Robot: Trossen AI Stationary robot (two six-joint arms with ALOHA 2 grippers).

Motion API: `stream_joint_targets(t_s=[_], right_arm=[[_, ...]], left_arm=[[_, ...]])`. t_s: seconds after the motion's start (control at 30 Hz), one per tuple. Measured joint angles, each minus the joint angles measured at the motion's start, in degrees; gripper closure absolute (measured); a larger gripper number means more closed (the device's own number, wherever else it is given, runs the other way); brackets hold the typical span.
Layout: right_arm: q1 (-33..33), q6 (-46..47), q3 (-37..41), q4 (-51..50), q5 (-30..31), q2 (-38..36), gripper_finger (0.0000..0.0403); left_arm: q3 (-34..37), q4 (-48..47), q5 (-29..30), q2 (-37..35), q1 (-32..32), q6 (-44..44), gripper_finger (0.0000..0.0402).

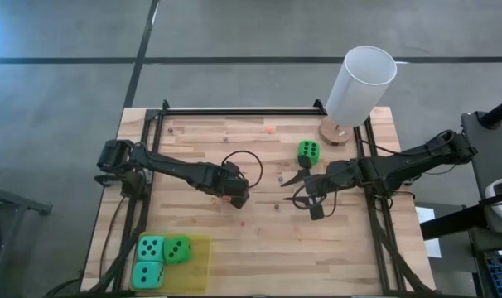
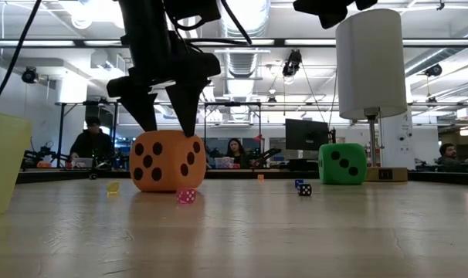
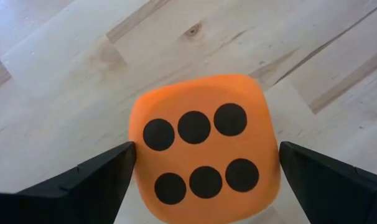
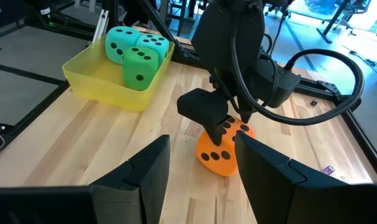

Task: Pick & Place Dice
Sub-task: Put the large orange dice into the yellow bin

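The orange-red die (image 2: pixel 167 161) rests on the wooden table near its middle, six pips up (image 3: pixel 204 149). My left gripper (image 2: pixel 170 127) points down over it, open, one fingertip at each side of the die's top. A green die (image 1: pixel 309 151) sits on the table farther back. Two teal dice (image 1: pixel 150 247) and a green one (image 1: pixel 177 248) lie in the yellow tray (image 1: pixel 200 248) at the near left. My right gripper (image 1: pixel 305 186) hangs open above the table to the right of the orange-red die, with nothing in it. My left gripper comes at the orange-red die from above, pointing down. Its fingertips (image 3: pixel 117 165) stand at two opposite upper edges of the die (image 3: pixel 139 143). Whether they touch it, I cannot tell. The die sits flat on the table.
A tall white cylinder (image 1: pixel 360 83) stands on a wooden base at the far right corner. Tiny dice lie scattered on the table: a pink one (image 2: pixel 186 196), a yellow one (image 2: pixel 113 187), a dark one (image 2: pixel 304 188). People sit at desks beyond the table.
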State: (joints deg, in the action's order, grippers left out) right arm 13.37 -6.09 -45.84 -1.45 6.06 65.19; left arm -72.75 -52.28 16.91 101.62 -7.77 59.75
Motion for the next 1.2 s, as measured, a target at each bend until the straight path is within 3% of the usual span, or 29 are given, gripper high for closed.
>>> stream_joint_targets(t_s=[1.0,1.2], right_arm=[[-0.02,-0.07,0.0,0.0,0.01,-0.07,0.0223],[0.0,0.03,0.0,0.0,0.01,-0.04,0.0223]], left_arm=[[-1.81,-1.85,-0.73,0.02,0.01,2.48,0.0003],[-1.96,-3.13,-3.51,0.22,0.38,5.67,0.0003]])
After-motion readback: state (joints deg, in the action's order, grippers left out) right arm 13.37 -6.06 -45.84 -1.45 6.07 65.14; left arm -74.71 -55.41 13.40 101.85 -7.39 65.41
